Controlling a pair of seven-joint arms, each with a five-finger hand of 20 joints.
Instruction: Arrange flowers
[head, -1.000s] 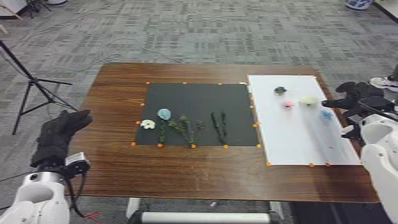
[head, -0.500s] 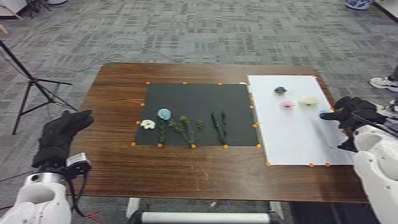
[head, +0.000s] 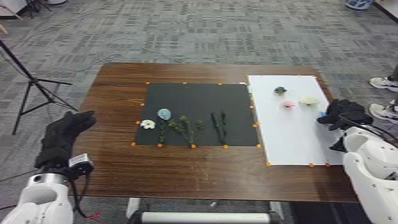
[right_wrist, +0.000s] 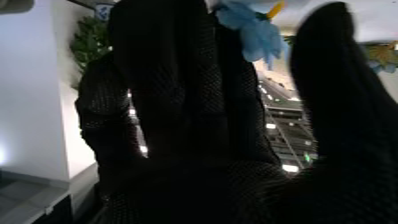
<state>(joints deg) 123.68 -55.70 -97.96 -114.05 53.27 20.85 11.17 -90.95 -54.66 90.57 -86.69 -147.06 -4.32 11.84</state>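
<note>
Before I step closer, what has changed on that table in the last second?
The right hand has moved to the robot's left and a little nearer the robot, so it now partly covers the blue flower. I see no grip: its thumb and fingers stand apart. The left hand, pink flower and white flower stayed put.

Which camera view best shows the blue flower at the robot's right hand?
The right wrist view: there the blue flower looks large, petals distinct, near the thumb. In the head view it is a small blue patch beside the right hand.
</note>
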